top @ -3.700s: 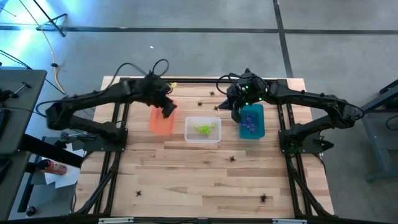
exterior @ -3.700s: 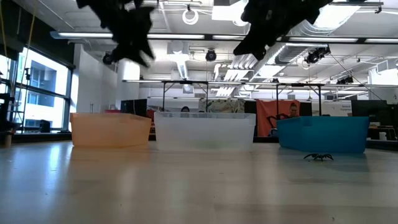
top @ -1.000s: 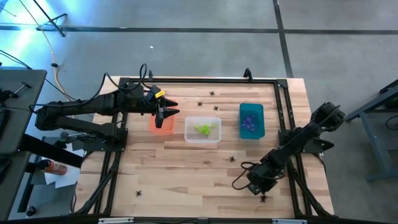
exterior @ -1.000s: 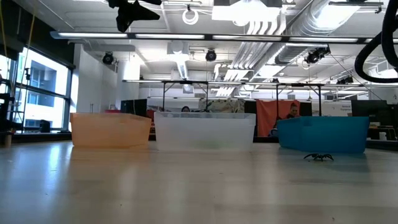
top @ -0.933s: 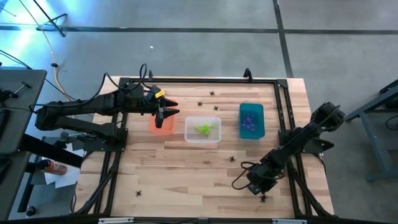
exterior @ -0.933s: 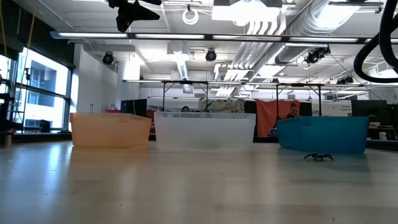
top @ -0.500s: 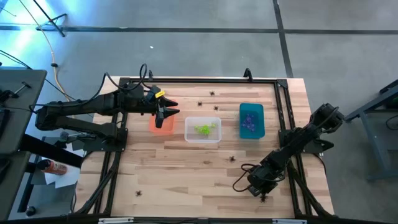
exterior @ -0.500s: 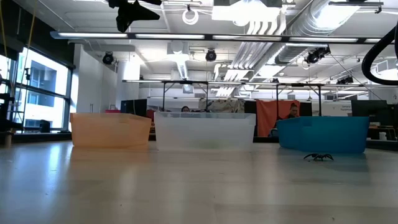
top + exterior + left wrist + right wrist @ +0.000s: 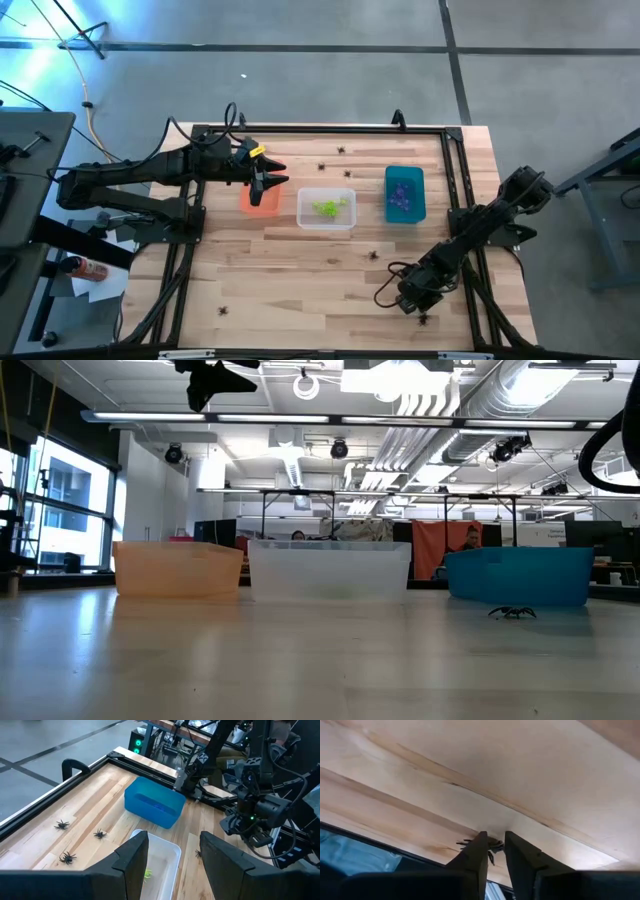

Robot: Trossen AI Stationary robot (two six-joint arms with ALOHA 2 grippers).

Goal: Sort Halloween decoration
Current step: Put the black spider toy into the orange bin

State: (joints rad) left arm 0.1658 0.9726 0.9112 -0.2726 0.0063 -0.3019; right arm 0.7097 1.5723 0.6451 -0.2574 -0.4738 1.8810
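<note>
My right gripper (image 9: 418,308) is low over the table's near right corner. In the right wrist view its fingers (image 9: 494,840) stand close together around a black spider (image 9: 493,846). My left gripper (image 9: 275,180) hovers open above the orange bin (image 9: 260,198) and is high in the low view (image 9: 215,378). Lime green trinkets (image 9: 327,207) lie in the clear bin (image 9: 326,220), and purple ones (image 9: 402,197) lie in the teal bin (image 9: 405,212). More black spiders lie on the wood (image 9: 374,254), (image 9: 223,310), (image 9: 341,150). My right gripper pinches the black spider's body (image 9: 493,846) between its two fingertips, coming from above and pointing down. The spider lies on the wood close to the table's near edge, and its legs (image 9: 466,843) spread out past one finger.
The three bins stand in a row across the middle of the table. A black frame rail runs along the table's edges (image 9: 300,128). Black spiders lie behind the bins (image 9: 62,824), (image 9: 100,834), (image 9: 67,856), and one lies in front of the teal bin (image 9: 512,612).
My right arm has moved far, down to the table's near right corner, and its cable loop has drawn rightward in the low view. My left arm has risen higher above the orange bin.
</note>
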